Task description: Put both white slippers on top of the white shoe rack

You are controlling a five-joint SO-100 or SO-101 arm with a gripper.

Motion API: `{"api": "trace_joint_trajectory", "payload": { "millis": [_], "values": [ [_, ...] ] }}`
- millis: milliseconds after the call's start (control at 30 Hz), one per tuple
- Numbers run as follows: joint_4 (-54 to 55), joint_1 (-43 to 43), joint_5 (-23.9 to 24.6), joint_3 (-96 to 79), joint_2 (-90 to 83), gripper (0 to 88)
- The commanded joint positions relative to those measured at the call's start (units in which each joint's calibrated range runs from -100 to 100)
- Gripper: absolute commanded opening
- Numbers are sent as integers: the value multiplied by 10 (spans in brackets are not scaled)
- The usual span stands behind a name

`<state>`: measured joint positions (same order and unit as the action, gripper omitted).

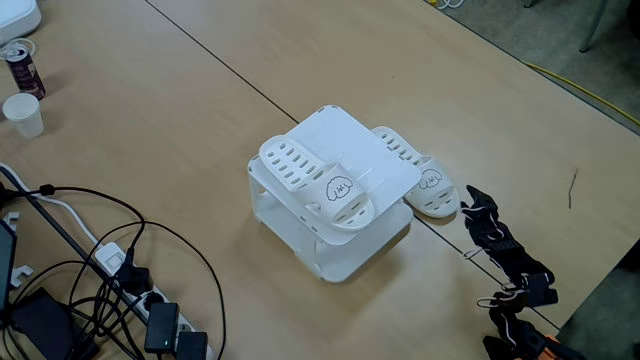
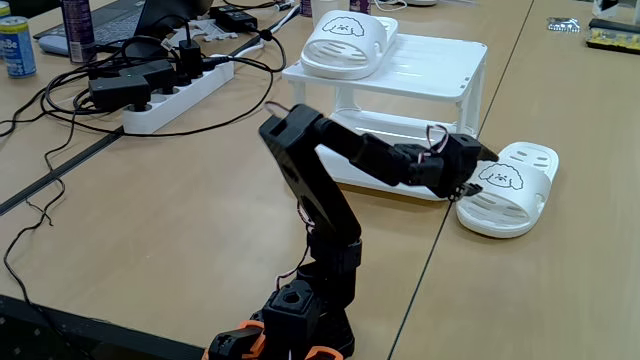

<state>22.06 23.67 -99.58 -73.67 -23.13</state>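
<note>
The white shoe rack (image 1: 395, 165) (image 2: 430, 70) stands mid-table. One white slipper (image 1: 315, 180) (image 2: 345, 40) lies on its top panel, the puppy face on its strap showing. The other white slipper (image 1: 420, 175) (image 2: 505, 185) lies on the table right beside the rack. My black gripper (image 1: 468, 200) (image 2: 474, 176) is low over the table at this slipper's strap end. Its fingers look slightly open, right at the slipper's edge. Whether they touch it I cannot tell.
A power strip (image 1: 160, 320) (image 2: 170, 95) with tangled black cables lies on the far side of the rack from the arm. A paper cup (image 1: 22, 113) and cans (image 1: 22, 68) (image 2: 15, 45) stand further off. A table seam (image 1: 200, 50) runs diagonally under the rack.
</note>
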Motion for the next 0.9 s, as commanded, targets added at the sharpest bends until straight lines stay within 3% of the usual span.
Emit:
{"api": "trace_joint_trajectory", "payload": {
  "millis": [0,300,867],
  "values": [
    [122,-11,-4,6,69,201],
    [227,-34,-4,17,191,201],
    [249,-39,-4,198,361,201]
  ]
}}
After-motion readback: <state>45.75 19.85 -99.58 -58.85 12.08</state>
